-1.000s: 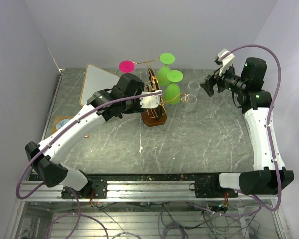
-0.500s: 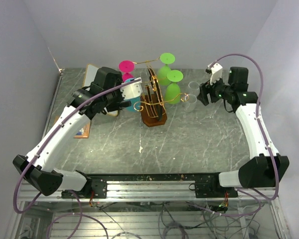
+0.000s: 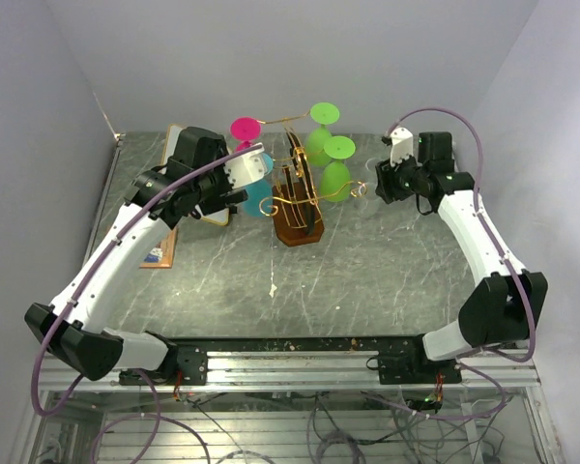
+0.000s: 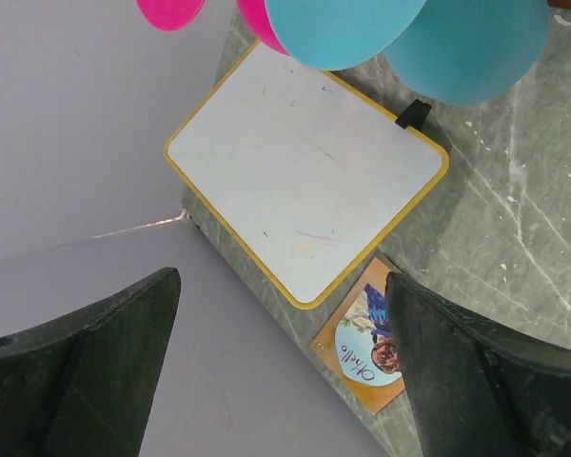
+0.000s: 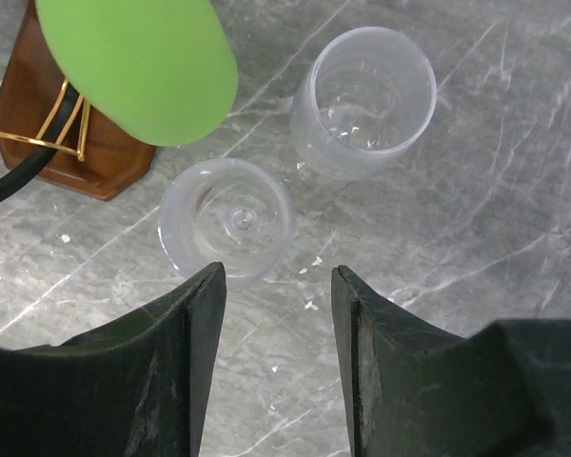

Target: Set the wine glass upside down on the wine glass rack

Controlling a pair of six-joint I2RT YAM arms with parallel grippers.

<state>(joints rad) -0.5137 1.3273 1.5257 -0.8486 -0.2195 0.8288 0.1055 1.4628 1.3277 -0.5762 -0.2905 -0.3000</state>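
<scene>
So the right gripper (image 5: 278, 276) has its jaws partway apart with nothing between them, just bare table (image 5: 476, 219) showing in the gap. Right past the tip of the finger on the left of the wrist view stands a clear wine glass (image 5: 226, 222), mouth up, not gripped. A second clear glass (image 5: 364, 100) stands just beside that one, a bit further out. Both are on the table right of the wine glass rack (image 3: 298, 198), whose brown base sits mid-table. Two green glasses (image 3: 333, 179) hang upside down on the rack's right side, and one of them looms over the base in the right wrist view.

Over on the other side, the left gripper (image 4: 284, 281) is spread wide and holding nothing. It hangs beside a blue glass (image 4: 466, 48) and a pink glass (image 4: 171, 9) on the rack's left side. Under it lie a yellow-edged whiteboard (image 4: 305, 181) and, just beside it, a small card (image 4: 366, 347) near the table's edge.
</scene>
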